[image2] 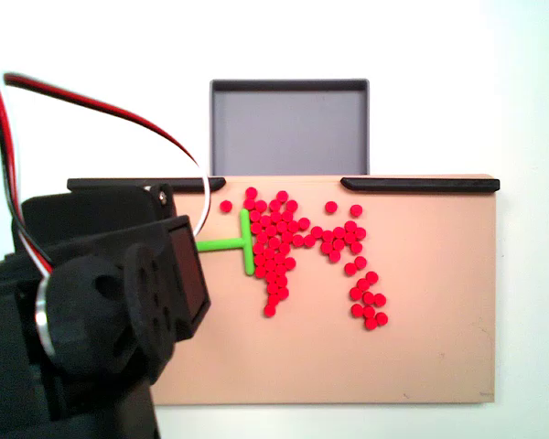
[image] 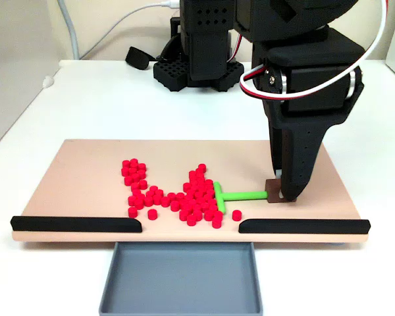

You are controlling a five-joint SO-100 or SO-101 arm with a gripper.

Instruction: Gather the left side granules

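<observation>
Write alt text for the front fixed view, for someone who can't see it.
A black robot gripper holds a green T-shaped plastic tool against dozens of tiny red plastic granules on a tan board, above a grey tray.

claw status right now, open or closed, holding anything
Claw: closed on the stem end of the green T-shaped tool, whose crossbar rests against the red granules.

Tan board (image: 85, 171) on white table (image: 85, 99), black strips (image: 76, 224) edging it, grey tray (image: 180, 280) below the gap
</observation>
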